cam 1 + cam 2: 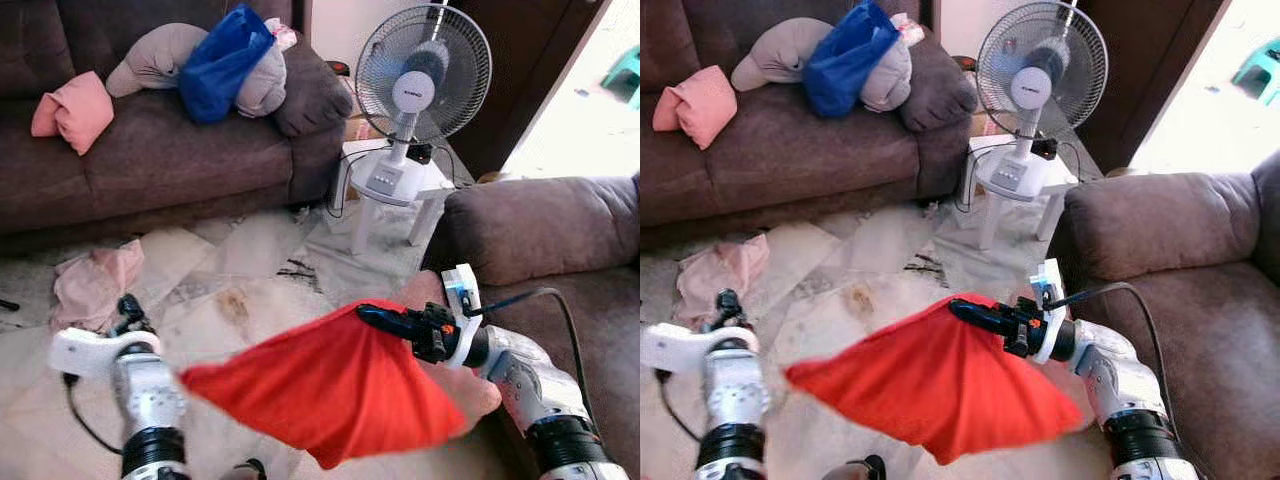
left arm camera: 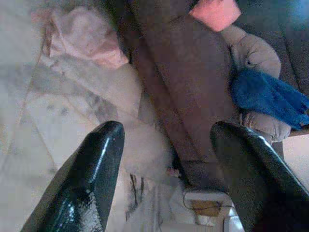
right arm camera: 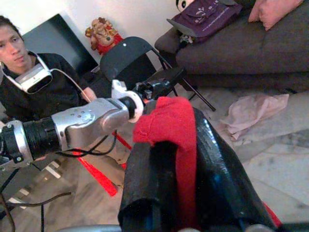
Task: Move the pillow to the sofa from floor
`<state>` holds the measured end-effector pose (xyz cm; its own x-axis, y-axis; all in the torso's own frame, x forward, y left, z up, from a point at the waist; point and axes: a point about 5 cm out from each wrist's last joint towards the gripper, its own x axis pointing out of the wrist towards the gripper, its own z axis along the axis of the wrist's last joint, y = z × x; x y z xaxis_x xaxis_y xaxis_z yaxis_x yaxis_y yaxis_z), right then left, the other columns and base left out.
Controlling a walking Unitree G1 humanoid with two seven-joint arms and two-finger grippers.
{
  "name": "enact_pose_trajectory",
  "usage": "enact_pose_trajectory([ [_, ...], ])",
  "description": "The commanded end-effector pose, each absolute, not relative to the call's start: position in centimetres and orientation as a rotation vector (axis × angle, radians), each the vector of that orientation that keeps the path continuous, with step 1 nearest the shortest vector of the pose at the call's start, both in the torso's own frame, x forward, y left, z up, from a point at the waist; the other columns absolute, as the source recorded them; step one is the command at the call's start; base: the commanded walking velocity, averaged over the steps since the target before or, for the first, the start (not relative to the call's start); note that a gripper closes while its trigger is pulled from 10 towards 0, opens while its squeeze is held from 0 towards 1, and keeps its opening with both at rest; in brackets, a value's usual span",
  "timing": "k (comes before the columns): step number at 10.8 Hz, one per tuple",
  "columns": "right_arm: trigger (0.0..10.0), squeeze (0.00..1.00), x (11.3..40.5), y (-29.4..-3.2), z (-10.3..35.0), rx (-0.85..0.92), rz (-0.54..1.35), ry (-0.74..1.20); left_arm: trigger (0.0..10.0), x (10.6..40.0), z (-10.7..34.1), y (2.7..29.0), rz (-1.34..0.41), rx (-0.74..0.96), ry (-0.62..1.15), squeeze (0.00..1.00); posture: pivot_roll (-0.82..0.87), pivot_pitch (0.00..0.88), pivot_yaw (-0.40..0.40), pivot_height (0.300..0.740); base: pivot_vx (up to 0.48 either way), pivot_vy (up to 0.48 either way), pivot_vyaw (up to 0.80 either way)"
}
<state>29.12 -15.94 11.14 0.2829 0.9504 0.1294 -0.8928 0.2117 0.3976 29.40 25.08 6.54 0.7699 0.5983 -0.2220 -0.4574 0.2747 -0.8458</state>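
Red pillow [image 1: 330,390] (corner) in right gripper [image 1: 372,316]

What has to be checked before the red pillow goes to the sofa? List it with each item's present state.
1. Right hand shut on the red pillow: ok, the fabric is pinched between its fingers in the right wrist view.
2. Pillow off the floor: ok, it hangs from one corner.
3. Left hand free: ok, open with nothing between its fingers.
4. Bare seat on the long sofa: ok, in front of the pink cushion and the blue bag.
5. Path past the fan: cannot tell.
6. Person beside the robot: cannot tell whether clear of the swing.
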Motion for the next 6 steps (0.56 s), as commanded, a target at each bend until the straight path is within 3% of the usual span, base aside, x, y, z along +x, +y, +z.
enact_pose_trajectory([
  [1,10.0,0.00,29.4,-15.9,13.6,0.415,1.343,0.028,10.0,29.5,6.2,24.8,0.732,-1.107,-0.150,1.00,0.09,0.123,-0.081,0.740,0.000,0.000,0.00],
  [3,10.0,0.00,29.5,-16.0,13.8,0.412,1.350,0.033,10.0,30.2,5.8,23.6,0.796,-1.285,-0.111,1.00,0.09,0.127,-0.084,0.740,0.000,0.000,0.00],
  [4,10.0,0.00,29.6,-15.9,13.8,0.406,1.348,0.037,10.0,30.3,5.5,22.7,0.892,-1.372,-0.071,0.00,0.09,0.128,-0.087,0.740,0.000,0.000,0.00],
  [6,10.0,0.00,29.5,-15.6,13.8,0.406,1.358,0.041,10.0,30.7,6.0,21.1,0.920,-1.385,-0.039,0.00,0.10,0.130,-0.086,0.740,0.000,0.000,0.00],
])
